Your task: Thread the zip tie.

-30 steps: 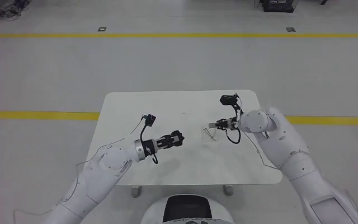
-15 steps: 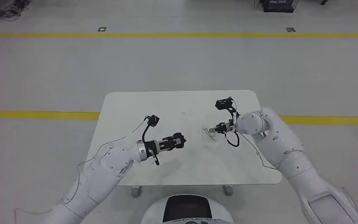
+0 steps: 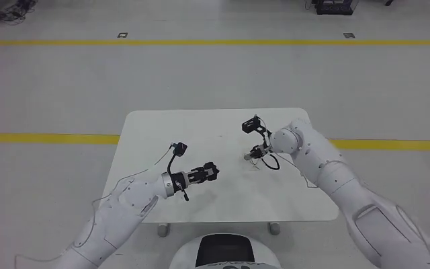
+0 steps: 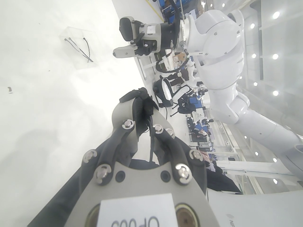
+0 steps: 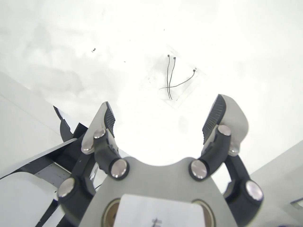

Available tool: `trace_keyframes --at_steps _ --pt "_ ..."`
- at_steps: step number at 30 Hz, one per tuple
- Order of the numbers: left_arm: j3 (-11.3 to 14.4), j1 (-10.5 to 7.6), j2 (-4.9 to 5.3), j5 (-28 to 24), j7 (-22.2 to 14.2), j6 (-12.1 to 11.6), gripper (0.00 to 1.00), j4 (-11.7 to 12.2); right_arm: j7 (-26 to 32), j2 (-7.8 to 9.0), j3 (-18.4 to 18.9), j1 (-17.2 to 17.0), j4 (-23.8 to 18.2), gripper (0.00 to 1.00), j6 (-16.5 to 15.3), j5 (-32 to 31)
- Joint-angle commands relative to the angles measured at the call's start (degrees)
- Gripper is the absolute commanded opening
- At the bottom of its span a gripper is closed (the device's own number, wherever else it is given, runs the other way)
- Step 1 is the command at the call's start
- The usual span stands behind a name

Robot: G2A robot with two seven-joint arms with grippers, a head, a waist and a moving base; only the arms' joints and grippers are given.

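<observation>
Three thin black zip ties (image 5: 171,76) lie crossed in a small clear tray (image 5: 189,88) right of the table's middle. My right gripper (image 5: 163,107) hangs open just over the tray's near side, nothing between its fingers. From above, the right gripper (image 3: 250,155) sits at the tray (image 3: 254,162). My left gripper (image 4: 142,99) is shut, and a thin black strand, seemingly a zip tie (image 4: 150,140), runs back between its fingers. The left gripper (image 3: 210,169) is held over the table, left of the tray. The left wrist view also shows the tray (image 4: 71,32) and the right gripper (image 4: 119,40) beside it.
The white table (image 3: 168,128) is bare apart from the tray and a small dark scrap (image 4: 9,90). Grey floor with yellow lines surrounds the table.
My right gripper has swung left and come in over the tray. The left gripper has shifted only slightly.
</observation>
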Motion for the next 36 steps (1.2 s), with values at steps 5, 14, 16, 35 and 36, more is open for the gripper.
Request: trace_keyframes --at_steps 5,14,16,35,36 --pt "0.0 -0.01 -0.01 0.0 0.0 0.0 0.00 0.0 -0.4 -0.28 -0.4 0.3 0.8 1.00 -0.1 0.1" --pt "0.0 -0.01 -0.01 0.0 0.0 0.0 0.00 0.0 -1.0 -0.83 -1.9 0.2 1.4 1.00 -0.2 -2.8" --pt "0.0 -0.01 -0.01 0.0 0.0 0.0 0.00 0.0 -0.9 -1.66 -3.5 0.9 2.7 1.00 -1.8 -3.3" --pt "0.0 -0.01 -0.01 0.0 0.0 0.0 0.00 0.0 -1.7 -2.08 -2.2 -0.9 2.4 1.00 2.2 -2.3" --pt "0.0 -0.01 -0.01 0.0 0.0 0.0 0.00 0.0 -1.7 -2.08 -2.2 -0.9 2.4 1.00 2.2 -2.3"
